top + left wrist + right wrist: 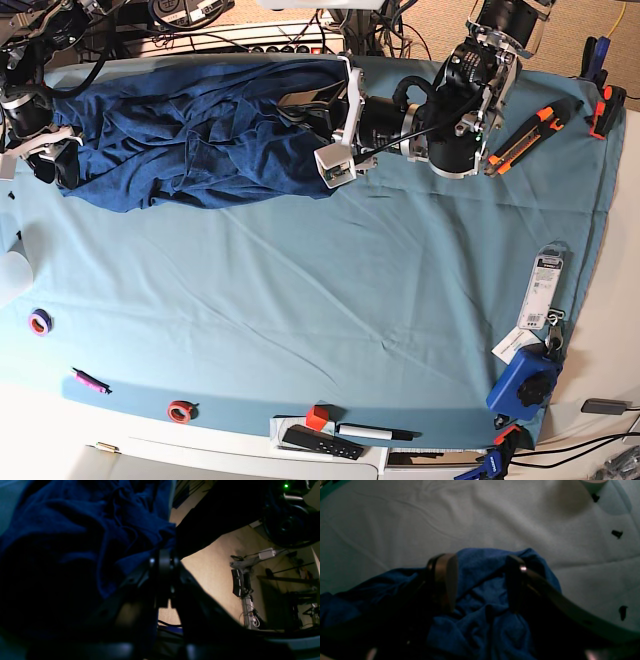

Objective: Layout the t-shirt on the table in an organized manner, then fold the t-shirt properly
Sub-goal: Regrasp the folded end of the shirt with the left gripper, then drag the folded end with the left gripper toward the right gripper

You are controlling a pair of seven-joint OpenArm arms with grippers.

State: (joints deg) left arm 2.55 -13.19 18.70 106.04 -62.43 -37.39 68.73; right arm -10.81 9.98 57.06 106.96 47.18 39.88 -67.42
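Dark navy-blue heathered t-shirt (190,135) on light teal-blue table (330,290) cloth; orange-and-black tool (525,135), purple tape ring (39,322).

A robotics lab or workshop: a wide table draped in smooth light teal-blue cloth (330,300) carries an orange-and-black utility knife (522,138), blue clamps (522,382), small rolls of tape (180,410) and a black marker pen (375,432), with tangled black cables (200,30) behind it.
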